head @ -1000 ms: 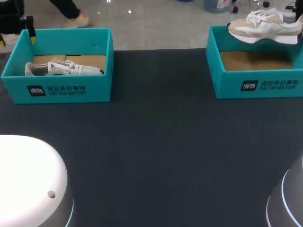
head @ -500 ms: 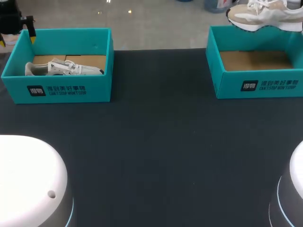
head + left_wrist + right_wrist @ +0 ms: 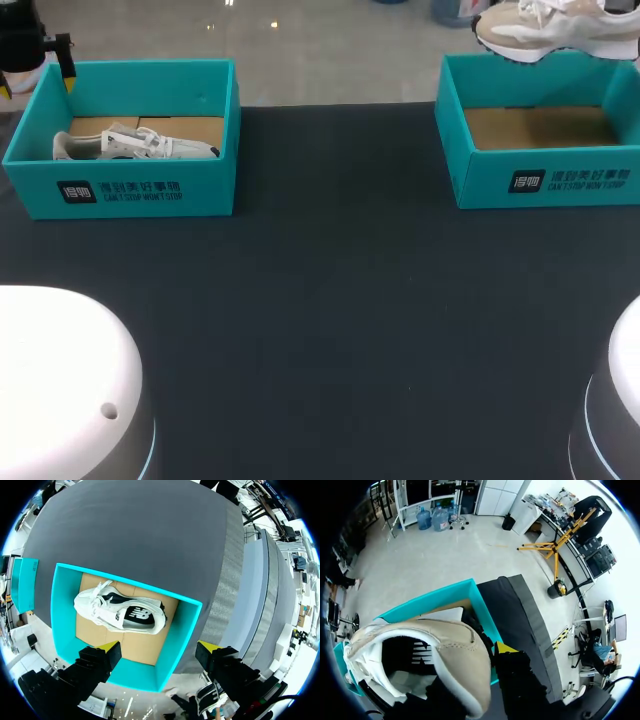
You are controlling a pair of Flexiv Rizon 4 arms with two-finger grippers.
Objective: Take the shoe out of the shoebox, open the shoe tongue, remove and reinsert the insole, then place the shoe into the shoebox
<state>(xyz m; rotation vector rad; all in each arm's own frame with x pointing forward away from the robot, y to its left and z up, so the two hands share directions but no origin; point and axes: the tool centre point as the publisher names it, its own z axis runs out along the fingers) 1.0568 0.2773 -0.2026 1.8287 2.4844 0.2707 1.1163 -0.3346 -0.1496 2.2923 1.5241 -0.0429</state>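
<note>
Beige sneaker (image 3: pixel 555 30), white laces and sole, hangs roughly level in the air above the back wall of the right teal shoebox (image 3: pixel 545 182). A white sneaker (image 3: pixel 135 145) sits upright inside the left teal shoebox (image 3: pixel 120 190).

Bright, even overhead light; shadows soft, faint; table (image 3: pixel 330 300) matte.

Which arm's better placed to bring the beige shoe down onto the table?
Right: the right gripper holds the beige shoe above the right shoebox; the left gripper hangs open over the left shoebox.
</note>
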